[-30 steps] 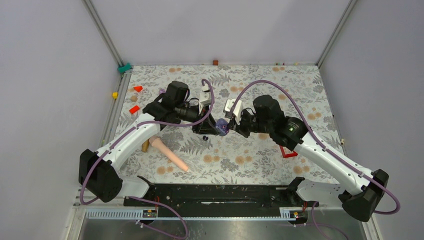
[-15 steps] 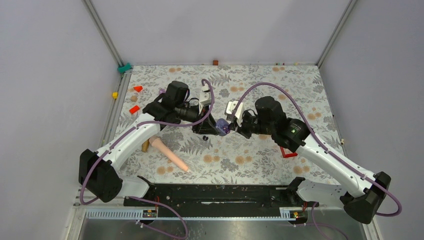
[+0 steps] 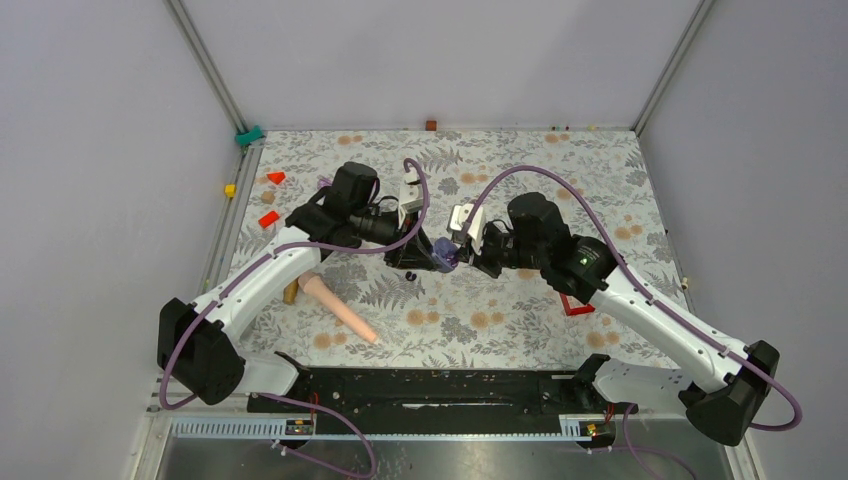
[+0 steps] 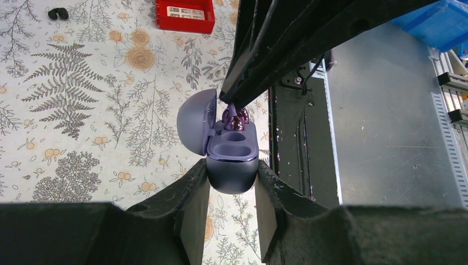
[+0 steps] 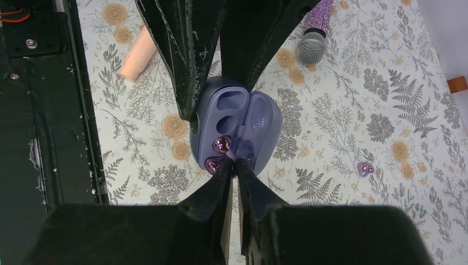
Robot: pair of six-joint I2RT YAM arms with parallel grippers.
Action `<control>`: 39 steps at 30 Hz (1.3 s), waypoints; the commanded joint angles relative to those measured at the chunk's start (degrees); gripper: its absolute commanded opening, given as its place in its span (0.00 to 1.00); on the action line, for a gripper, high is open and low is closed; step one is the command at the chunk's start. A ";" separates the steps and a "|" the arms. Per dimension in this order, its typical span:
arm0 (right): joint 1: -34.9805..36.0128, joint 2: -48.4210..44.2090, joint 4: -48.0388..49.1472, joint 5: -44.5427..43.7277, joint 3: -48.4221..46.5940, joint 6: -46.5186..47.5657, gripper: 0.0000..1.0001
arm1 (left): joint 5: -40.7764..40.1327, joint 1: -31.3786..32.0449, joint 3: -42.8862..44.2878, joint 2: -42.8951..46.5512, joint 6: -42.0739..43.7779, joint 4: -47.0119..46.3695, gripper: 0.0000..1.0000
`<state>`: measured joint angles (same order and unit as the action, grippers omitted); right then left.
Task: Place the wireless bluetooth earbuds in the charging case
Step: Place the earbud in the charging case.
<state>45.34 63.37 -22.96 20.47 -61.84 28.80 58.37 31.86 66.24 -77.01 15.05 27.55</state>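
Observation:
My left gripper (image 4: 232, 185) is shut on the base of the charging case (image 4: 232, 165), a grey-purple shell held above the table with its lid (image 4: 195, 130) swung open. The well nearest the left wrist is empty. My right gripper (image 5: 234, 165) is shut on a glossy purple earbud (image 5: 221, 146) at the case's (image 5: 223, 118) other well; how deep it sits does not show. In the top view both grippers meet at the case (image 3: 443, 252) mid-table. Another purple earbud (image 5: 364, 168) and black earbuds (image 3: 409, 275) lie on the table.
A red box (image 3: 575, 303) lies under the right forearm. A pink microphone (image 3: 340, 308) lies front left and a glittery purple microphone (image 5: 312, 36) shows in the right wrist view. Small red blocks (image 3: 269, 218) sit near the left wall.
The right arm has edged slightly left toward the case with the earbud. The left arm and the case have held still.

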 commanded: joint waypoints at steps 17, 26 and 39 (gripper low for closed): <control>1.59 0.43 -3.38 1.90 -4.42 -1.40 0.28 | 2.27 -0.16 2.15 1.58 1.33 -1.08 0.00; 0.37 -0.52 -13.14 -6.04 -18.66 -9.20 0.74 | 1.42 -0.23 2.47 2.20 2.38 0.09 0.00; -3.83 0.72 -26.19 -34.51 -44.56 -35.31 1.00 | -0.75 -0.78 2.50 4.30 4.10 1.38 0.00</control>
<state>43.00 64.71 -44.16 -5.69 -99.53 6.55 58.00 31.64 66.30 -75.20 17.41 29.89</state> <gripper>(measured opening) 0.993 0.330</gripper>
